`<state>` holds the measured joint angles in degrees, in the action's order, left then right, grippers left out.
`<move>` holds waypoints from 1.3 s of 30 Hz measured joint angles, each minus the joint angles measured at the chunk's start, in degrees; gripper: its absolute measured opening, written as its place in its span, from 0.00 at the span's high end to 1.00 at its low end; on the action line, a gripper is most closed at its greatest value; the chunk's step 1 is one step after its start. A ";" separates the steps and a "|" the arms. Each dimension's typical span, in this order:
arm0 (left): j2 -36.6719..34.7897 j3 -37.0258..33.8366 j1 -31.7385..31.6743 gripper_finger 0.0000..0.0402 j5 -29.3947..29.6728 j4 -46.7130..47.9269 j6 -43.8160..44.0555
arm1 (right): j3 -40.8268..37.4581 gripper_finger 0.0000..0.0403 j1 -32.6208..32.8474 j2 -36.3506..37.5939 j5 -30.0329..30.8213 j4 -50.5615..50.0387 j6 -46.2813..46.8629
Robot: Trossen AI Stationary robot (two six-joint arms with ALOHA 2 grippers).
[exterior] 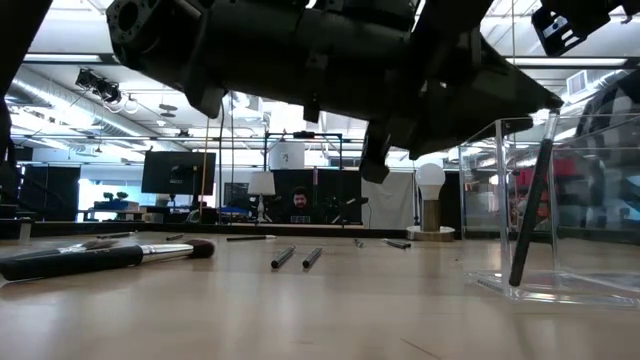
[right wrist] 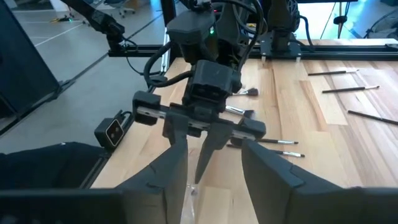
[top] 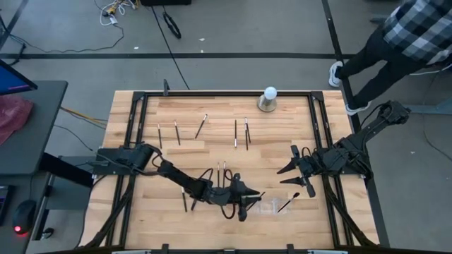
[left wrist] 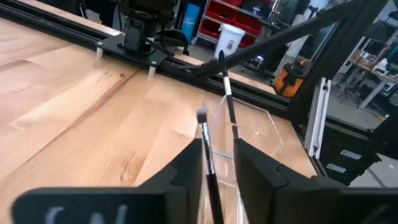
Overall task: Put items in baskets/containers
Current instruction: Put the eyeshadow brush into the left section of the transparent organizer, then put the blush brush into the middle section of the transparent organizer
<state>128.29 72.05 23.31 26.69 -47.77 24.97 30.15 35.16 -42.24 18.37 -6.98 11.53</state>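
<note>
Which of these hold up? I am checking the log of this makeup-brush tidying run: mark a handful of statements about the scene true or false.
1. The left claw holds a makeup brush between its fingers. True.
2. The clear tray has no brush in it. False: a dark brush already leans inside it, against its wall.
3. The white ball-shaped object stands near the table's far edge. True.
4. The right claw grips a brush. False: it is open and empty, waiting at the table's right side.
5. All brushes are cleared off the table. False: several loose brushes lie on the wood.
</note>
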 joint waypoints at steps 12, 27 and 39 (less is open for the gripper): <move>-14.46 0.00 0.14 0.63 -5.08 23.49 -3.13 | 0.00 0.61 -0.02 -0.10 0.04 -3.07 0.08; -25.01 -0.01 7.51 0.78 -6.36 85.32 40.45 | 0.00 0.61 -0.02 -1.75 0.11 -4.20 1.31; -19.88 -0.02 9.77 0.47 -8.98 91.11 55.89 | 0.00 0.61 -0.02 -7.12 0.17 -3.19 1.27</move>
<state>108.41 72.03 33.08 17.71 43.34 80.86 30.15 35.14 -49.36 18.54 -10.17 12.80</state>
